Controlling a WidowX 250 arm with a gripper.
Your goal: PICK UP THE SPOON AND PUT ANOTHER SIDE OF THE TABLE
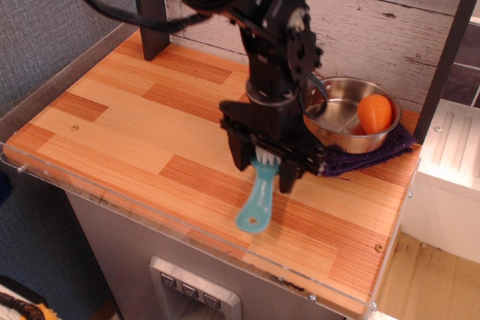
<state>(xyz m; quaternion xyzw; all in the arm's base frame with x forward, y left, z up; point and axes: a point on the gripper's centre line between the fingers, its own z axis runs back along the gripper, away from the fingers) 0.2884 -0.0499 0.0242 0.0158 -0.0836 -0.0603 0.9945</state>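
I work in a mock kitchen rig: a butcher-block table [135,121] with acrylic rim against whitewashed planks [375,5], a steel pot [341,121] near its far right corner.

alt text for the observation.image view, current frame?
A black robot gripper holds a teal spoon by its white-bristled head, handle hanging toward the front of a wooden table. Behind it, a steel pot containing an orange object sits on a dark cloth.

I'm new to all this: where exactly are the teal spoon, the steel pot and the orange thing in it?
spoon [257,201]: the only view, mid-handle.
steel pot [335,119]: the only view, inner floor.
orange thing [375,112]: the only view, its middle.
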